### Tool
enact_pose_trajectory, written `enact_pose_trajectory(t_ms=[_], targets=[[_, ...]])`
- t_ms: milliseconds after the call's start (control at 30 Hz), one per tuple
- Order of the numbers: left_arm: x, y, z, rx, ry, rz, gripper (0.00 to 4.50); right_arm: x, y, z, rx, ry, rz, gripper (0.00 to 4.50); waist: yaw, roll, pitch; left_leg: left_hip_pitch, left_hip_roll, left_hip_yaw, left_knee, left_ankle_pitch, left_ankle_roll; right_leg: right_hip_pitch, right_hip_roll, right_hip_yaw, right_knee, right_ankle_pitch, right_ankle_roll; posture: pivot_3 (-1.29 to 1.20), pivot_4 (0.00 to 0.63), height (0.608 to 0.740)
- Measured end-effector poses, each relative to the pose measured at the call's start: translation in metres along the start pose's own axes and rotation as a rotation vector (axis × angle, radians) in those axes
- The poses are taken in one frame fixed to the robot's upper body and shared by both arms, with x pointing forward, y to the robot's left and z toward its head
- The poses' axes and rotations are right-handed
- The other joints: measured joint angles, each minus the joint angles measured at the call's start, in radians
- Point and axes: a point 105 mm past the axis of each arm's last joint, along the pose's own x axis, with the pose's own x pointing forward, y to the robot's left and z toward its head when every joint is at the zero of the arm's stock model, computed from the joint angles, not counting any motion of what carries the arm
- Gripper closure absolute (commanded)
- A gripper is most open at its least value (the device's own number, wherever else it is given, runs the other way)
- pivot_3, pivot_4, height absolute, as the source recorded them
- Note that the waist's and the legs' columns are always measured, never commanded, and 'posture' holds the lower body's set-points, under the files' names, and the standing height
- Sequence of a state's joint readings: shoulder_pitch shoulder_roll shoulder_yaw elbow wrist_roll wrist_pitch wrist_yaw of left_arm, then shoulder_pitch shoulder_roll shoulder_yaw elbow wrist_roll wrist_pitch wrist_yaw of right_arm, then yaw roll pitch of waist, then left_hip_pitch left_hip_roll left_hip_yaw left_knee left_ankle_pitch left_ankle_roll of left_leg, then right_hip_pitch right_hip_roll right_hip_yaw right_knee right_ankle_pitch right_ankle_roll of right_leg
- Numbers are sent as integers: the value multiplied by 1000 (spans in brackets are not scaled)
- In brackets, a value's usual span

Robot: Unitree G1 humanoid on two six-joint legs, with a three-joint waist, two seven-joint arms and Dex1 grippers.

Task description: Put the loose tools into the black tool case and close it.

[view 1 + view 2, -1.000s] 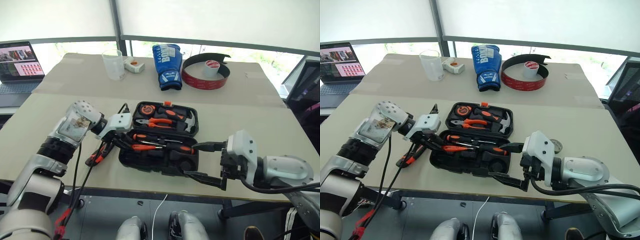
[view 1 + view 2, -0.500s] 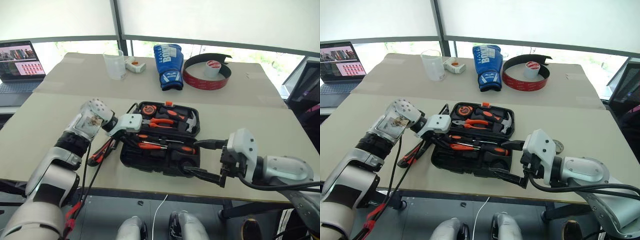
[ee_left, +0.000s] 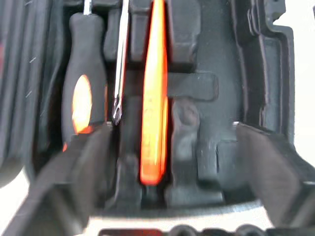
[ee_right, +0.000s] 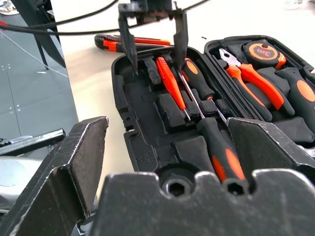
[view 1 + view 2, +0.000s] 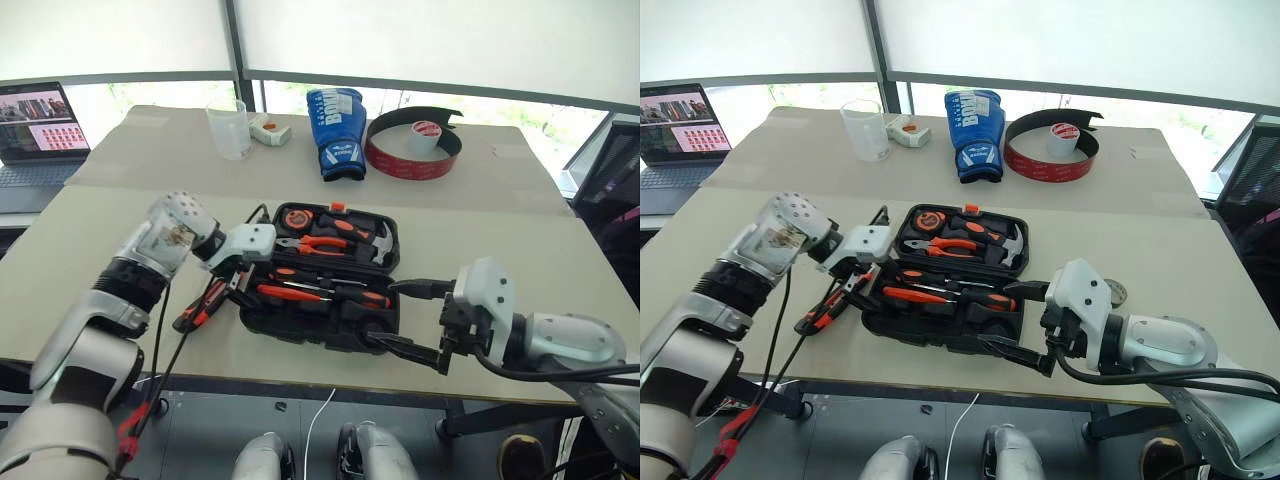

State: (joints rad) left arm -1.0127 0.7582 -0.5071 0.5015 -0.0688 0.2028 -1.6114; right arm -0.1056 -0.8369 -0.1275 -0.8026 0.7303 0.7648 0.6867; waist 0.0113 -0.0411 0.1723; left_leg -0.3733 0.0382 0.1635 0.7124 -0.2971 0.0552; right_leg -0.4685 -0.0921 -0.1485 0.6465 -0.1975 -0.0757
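A beige tabletop (image 5: pixel 90 250) before bright windows carries the black tool case (image 5: pixel 325 275), lying open with its moulded recesses upward. The left gripper (image 5: pixel 240 285) hangs over the case's left end, fingers spread wide and holding nothing; in the right wrist view its two black fingers (image 4: pixel 127 42) straddle a slim orange tool (image 4: pixel 170 81) seated in a recess, touching neither it nor the plastic as far as can be told. Half a second earlier those fingers were pinched together on that tool; it now lies released. Just beside the slim tool rest orange-and-black-handled screwdrivers (image 5: pixel 345 295), rubber-gripped with bright steel shafts. Behind them, in the lid half, sit orange-handled pliers (image 5: pixel 315 243), a hammer (image 5: pixel 375 243) and a round tape measure (image 5: pixel 293 217). An orange-black utility knife (image 5: pixel 200 305) lies loose on the table just outside the left gripper. The right gripper (image 5: pixel 405 320) is opened wide and empty at the case's right front corner, unchanged.
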Motion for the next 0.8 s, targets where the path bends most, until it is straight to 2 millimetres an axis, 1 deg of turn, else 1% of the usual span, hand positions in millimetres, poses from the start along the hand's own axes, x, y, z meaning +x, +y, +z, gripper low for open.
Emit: enact_pose_trajectory(t_ms=[33,67,133,200,233,267,300,367,467,567,633,800], targets=[[-4,0,2,-6,-10,5,72,0,0,0,1,0,1,0,1,0,0,0,0,0,0,0,0,0,0,0,0,0,0,0,150,727],[-9,-2,4,-23,-34,8,494,0,0,0,0,0,2,0,1,0,0,0,0,0,0,0,0,0,0,0,0,0,0,0,150,727],[-12,-3,7,-48,-69,10,798,0,0,0,0,-1,4,0,1,0,0,0,0,0,0,0,0,0,0,0,0,0,0,0,150,727],[-15,-2,10,-79,-108,15,1520,0,1,0,0,-2,7,0,1,0,0,-1,0,0,1,0,0,0,0,0,0,0,0,0,150,727],[-16,-1,13,-91,-132,23,1761,0,0,0,1,-2,8,0,1,0,0,-1,0,0,1,0,0,0,0,0,0,0,0,0,150,727],[-16,1,14,-100,-153,32,2257,0,0,-1,3,-1,7,0,1,0,0,-1,0,0,1,0,0,0,0,0,0,0,0,0,150,727],[-15,3,16,-108,-172,43,2613,0,0,-1,3,-1,7,0,1,0,0,0,0,0,1,0,0,0,0,0,0,0,0,0,150,727],[-9,7,15,-129,-206,60,3399,0,0,-1,5,0,8,0,1,0,0,0,0,0,1,0,0,0,0,0,0,0,0,0,150,727],[10,11,11,-184,-258,74,4478,0,0,-1,6,0,12,0,1,0,0,0,0,0,1,0,0,0,0,0,0,0,0,0,150,727],[32,10,7,-228,-288,67,4478,0,0,-1,7,0,19,0,-1,0,0,0,0,0,1,0,0,0,0,0,0,0,0,0,150,727],[36,11,5,-238,-280,74,4478,0,-2,-2,14,3,18,0,-1,0,0,0,0,0,1,0,0,0,1,0,0,0,0,0,150,727],[39,14,5,-249,-279,98,4478,0,-2,-3,16,4,18,0,0,0,0,0,0,0,1,0,0,0,0,0,0,0,0,0,150,727]])
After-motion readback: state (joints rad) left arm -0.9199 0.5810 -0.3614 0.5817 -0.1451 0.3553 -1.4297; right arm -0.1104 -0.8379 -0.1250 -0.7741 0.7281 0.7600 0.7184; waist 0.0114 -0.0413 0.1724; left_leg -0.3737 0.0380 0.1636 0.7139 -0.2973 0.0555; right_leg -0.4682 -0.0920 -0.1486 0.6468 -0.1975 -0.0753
